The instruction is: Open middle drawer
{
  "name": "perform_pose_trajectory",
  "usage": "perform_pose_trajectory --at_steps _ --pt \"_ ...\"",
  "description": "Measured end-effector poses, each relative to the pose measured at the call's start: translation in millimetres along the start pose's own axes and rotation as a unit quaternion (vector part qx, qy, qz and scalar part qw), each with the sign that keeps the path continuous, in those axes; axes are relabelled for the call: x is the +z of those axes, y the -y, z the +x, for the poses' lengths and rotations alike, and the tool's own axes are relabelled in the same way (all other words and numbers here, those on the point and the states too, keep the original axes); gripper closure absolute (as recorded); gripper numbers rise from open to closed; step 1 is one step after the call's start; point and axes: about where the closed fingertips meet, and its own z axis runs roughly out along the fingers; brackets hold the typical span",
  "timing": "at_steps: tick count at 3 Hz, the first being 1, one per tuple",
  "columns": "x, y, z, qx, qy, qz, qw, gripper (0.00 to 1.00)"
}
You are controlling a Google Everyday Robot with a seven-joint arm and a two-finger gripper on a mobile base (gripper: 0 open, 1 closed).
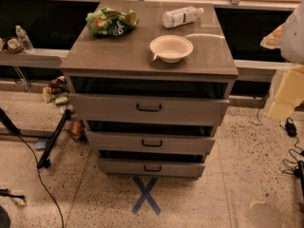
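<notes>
The grey-brown cabinet point(118, 56) stands in the middle of the camera view with three drawers. The middle drawer point(114, 141) is the second front, with a small dark bar handle point(152, 143) at its centre. A dark gap shows above it, and its front stands slightly forward of the bottom drawer point(118, 166). The top drawer point(104, 107) is taller. My gripper point(285, 96) appears as a pale cream shape at the far right edge, below a white arm part point(295, 32). It is well to the right of the cabinet and apart from the handle.
On the cabinet top lie a green chip bag point(110, 21), a lying plastic bottle point(183, 16) and a white bowl point(171, 48). A blue tape X point(146, 195) marks the floor in front. A black stand leg point(53, 139) and snack bags point(57, 91) are at left, cables point(293, 160) at right.
</notes>
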Motion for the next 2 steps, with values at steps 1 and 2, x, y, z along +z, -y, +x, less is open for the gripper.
perform_pose_trajectory --at_steps 1,2 --pt "0.0 0.0 0.0 0.000 0.000 0.000 1.0000 0.00" --pt "-0.5 -0.7 -3.3 0.000 0.022 0.006 0.9997 0.00"
